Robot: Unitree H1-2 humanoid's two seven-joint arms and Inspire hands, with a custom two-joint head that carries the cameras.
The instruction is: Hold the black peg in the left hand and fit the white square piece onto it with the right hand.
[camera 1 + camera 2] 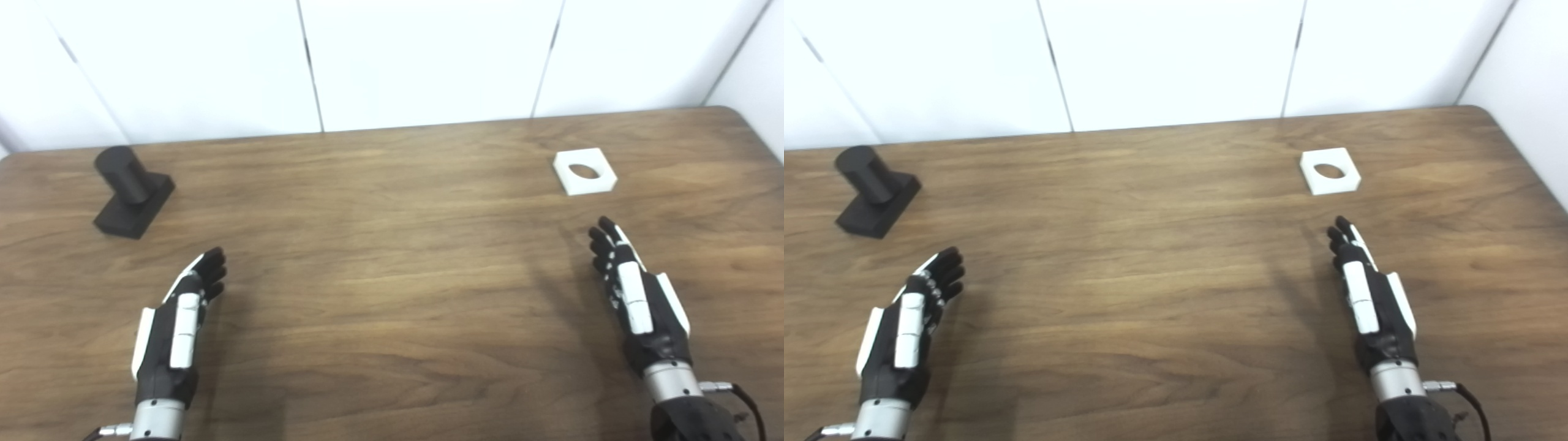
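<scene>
Both empty, fingers spread: left robot hand (pixel 177 318) should wrap the black peg (pixel 125 174) ahead; right robot hand (pixel 637 300) nears the white square piece (pixel 585 171).

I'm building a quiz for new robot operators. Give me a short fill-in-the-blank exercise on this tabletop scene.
1. The black peg stands on the table's far ____ side.
2. The white square piece has a round ____ through its middle.
3. Both the left hand and the right hand are ____, holding nothing.
4. The hand nearest the white square piece is the ____ hand.

Missing words: left; hole; open; right
</scene>
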